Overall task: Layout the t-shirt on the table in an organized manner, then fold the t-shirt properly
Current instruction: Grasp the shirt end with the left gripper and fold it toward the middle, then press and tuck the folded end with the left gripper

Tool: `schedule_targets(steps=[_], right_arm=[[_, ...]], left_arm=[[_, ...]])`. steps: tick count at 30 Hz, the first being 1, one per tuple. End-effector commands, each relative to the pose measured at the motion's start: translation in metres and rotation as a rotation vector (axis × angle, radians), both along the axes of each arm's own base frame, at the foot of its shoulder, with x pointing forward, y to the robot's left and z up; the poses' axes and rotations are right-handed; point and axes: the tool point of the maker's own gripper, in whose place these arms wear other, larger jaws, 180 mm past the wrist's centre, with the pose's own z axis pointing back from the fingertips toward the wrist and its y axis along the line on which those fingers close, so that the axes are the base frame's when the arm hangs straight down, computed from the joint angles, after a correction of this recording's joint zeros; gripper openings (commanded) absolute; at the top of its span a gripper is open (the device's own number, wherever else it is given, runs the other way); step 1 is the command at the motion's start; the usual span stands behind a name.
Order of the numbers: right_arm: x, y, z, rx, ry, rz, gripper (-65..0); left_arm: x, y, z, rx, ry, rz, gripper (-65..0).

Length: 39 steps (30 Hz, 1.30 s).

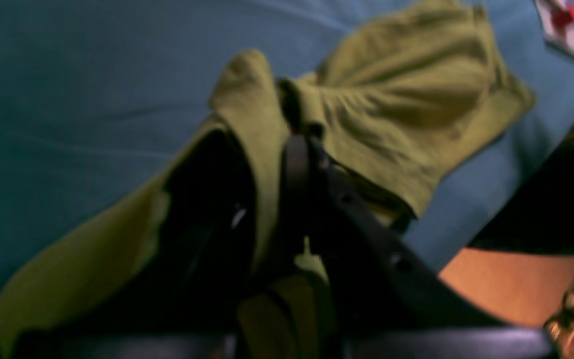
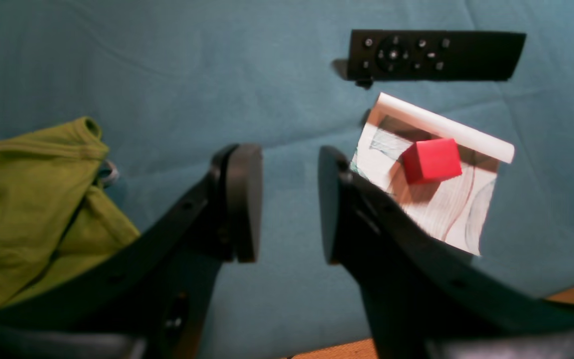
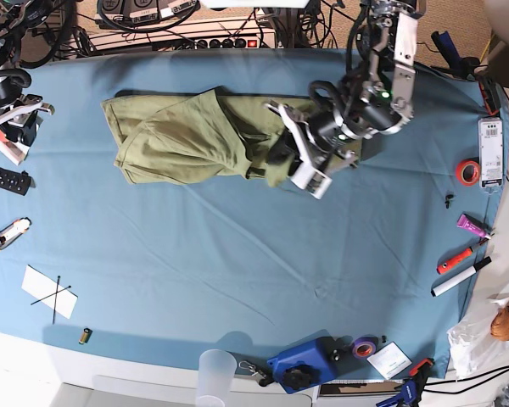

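The olive-green t-shirt (image 3: 187, 136) lies bunched and creased on the far middle of the light blue table (image 3: 237, 271). My left gripper (image 3: 276, 161) is at the shirt's right end. In the left wrist view it (image 1: 294, 134) is shut on a pinched fold of the t-shirt (image 1: 406, 99), and fabric drapes over the fingers (image 1: 297, 164). My right gripper (image 3: 17, 127) is at the table's far left edge, apart from the shirt. In the right wrist view it (image 2: 289, 199) is open and empty above bare cloth, with the t-shirt (image 2: 23, 199) at the left.
A black remote (image 2: 431, 55) and a paper sheet with a red cube (image 2: 431, 159) lie by my right gripper. A clear cup (image 3: 215, 373), a blue device (image 3: 305, 365), a red tape roll (image 3: 467, 172) and markers (image 3: 458, 271) line the front and right edges.
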Motion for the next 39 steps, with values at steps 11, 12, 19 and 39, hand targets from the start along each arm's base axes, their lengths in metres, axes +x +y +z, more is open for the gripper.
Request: schedule_targets(steps=[11,12,19,39], right_arm=[[0.006,-0.003,0.015,-0.031,-0.05,0.013,-45.4],[0.007,-0.003,0.016,-0.031,-0.052,0.013,-45.4],[0.007,-0.003,0.017,-0.033,-0.06,0.014,-45.4],[0.011,0.002,0.02,-0.006,-0.086,0.03,-45.4]], left_arm=[[0.0,-0.032,0.029,-0.087,-0.07,-0.057,-36.6],[0.002,-0.033,0.033,-0.09,-0.079,-0.053,-36.6],[0.013,-0.002,0.073,0.062,-0.201,0.067,-42.2],[-0.046,0.021,-0.014,0.169,0.018,0.062,-63.1]])
